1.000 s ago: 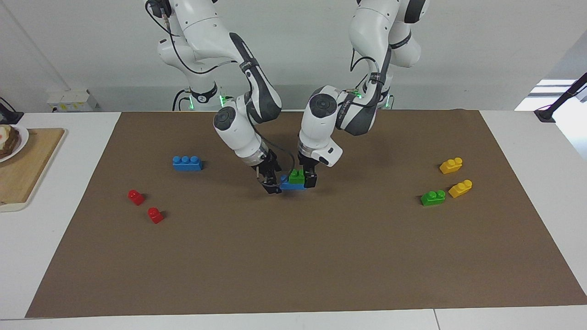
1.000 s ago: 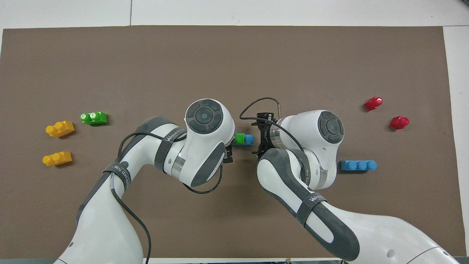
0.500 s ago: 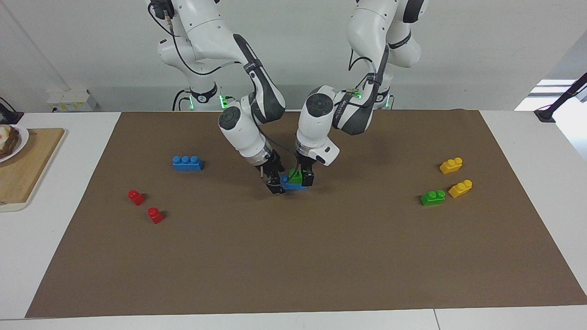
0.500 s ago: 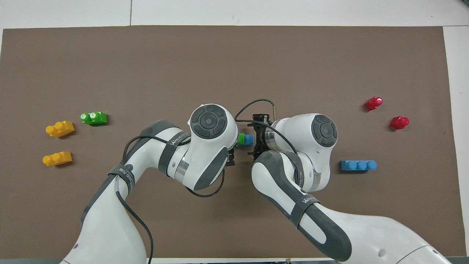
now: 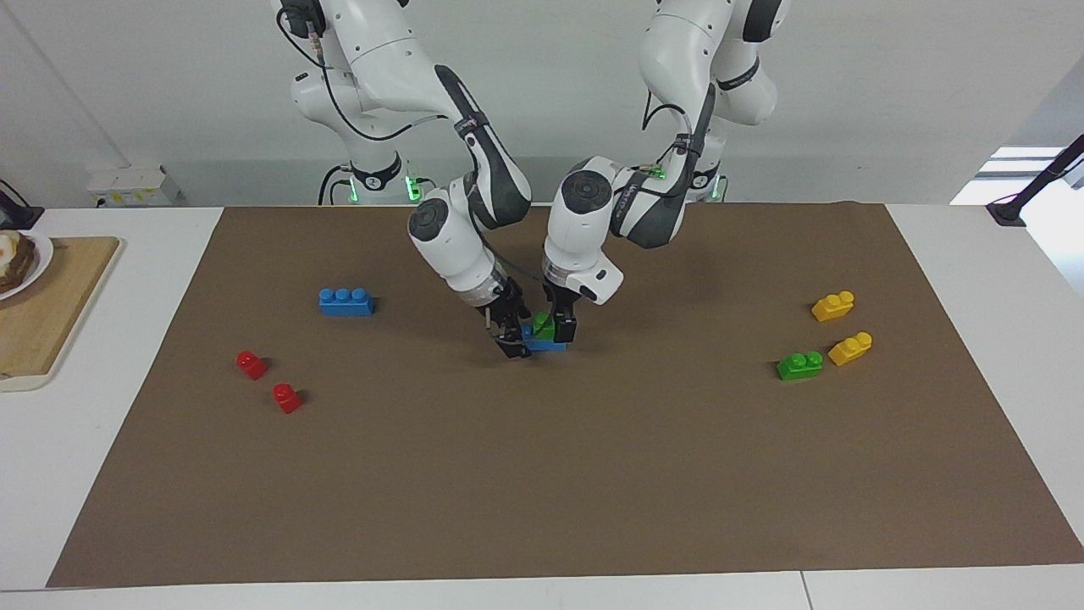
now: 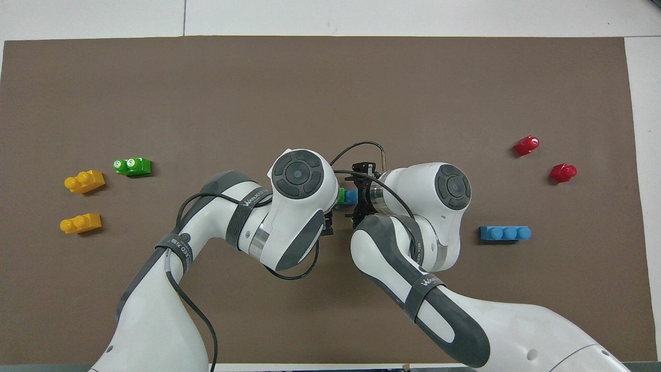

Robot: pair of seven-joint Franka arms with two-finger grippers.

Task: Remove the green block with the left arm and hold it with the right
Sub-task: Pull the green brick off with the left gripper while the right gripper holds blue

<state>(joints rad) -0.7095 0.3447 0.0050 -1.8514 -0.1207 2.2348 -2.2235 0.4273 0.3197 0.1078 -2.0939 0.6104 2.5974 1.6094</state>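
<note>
A green block point(image 5: 543, 323) sits stacked on a blue brick point(image 5: 543, 344) in the middle of the brown mat point(image 5: 542, 474). My left gripper point(image 5: 561, 329) is down at the stack's end toward the left arm, open, with its fingers around the green block. My right gripper point(image 5: 512, 337) is open at the blue brick's other end. In the overhead view only slivers of the green block point(image 6: 341, 195) and the blue brick point(image 6: 351, 196) show between the two wrists. The right gripper point(image 6: 359, 197) shows there; the left gripper is hidden under its wrist.
A second green block point(image 5: 799, 365) and two yellow bricks point(image 5: 832, 306) point(image 5: 850, 348) lie toward the left arm's end. A blue three-stud brick point(image 5: 345, 302) and two red pieces point(image 5: 251, 364) point(image 5: 287, 397) lie toward the right arm's end. A wooden board point(image 5: 51, 313) sits off the mat.
Both grippers have closed in on the stack from its two ends. The left wrist now covers more of the green block from above. The stack has not moved.
</note>
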